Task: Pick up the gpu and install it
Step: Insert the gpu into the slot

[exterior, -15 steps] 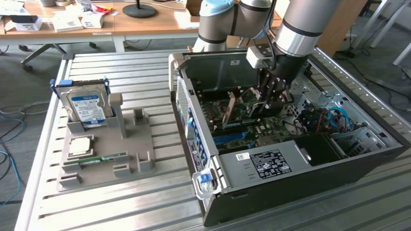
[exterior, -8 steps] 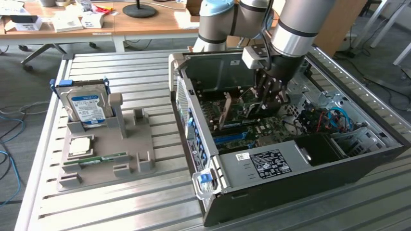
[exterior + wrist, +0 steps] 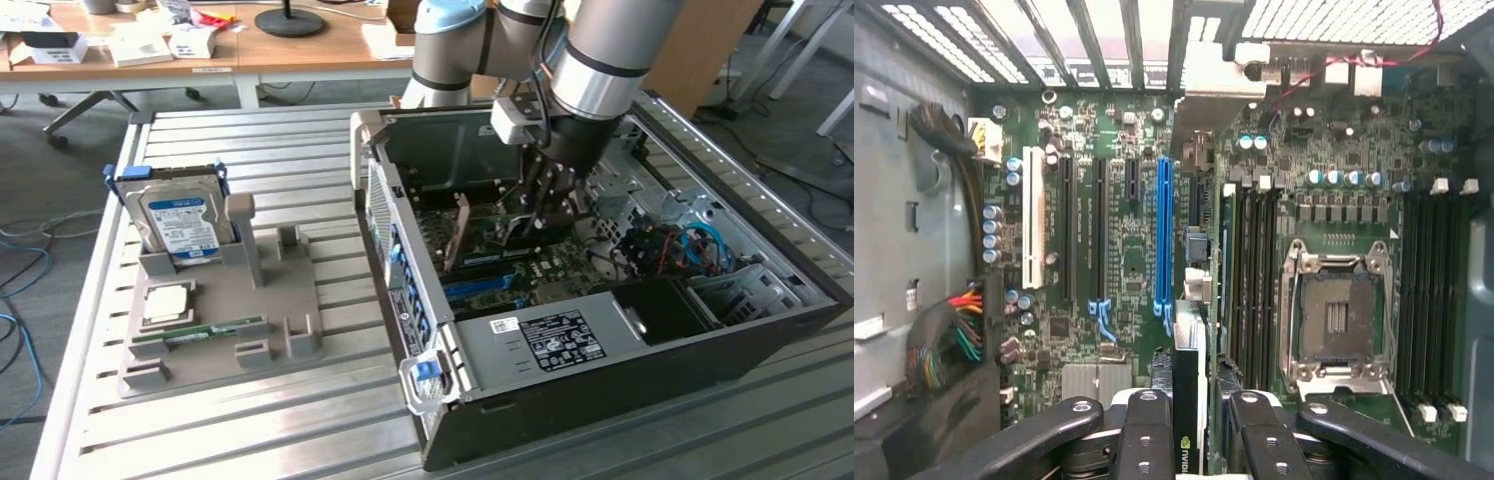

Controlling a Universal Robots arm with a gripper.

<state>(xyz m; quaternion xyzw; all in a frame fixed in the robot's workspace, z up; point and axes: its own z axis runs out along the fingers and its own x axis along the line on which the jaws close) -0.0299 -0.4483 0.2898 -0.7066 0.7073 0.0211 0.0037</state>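
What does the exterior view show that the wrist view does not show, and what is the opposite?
Exterior view: the grey holder with the hard drive and memory stick, beside the computer case. Wrist view: the empty processor socket, and the gpu edge-on, clamped in the pincer. Both: the pincer inside the case, over the motherboard with its blue slot.

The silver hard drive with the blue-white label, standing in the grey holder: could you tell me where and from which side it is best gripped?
The silver hard drive stands upright in the grey moulded holder, whose slot encloses its lower end. I would grip its free top edge, with the jaws across the two broad faces, coming straight down from above.
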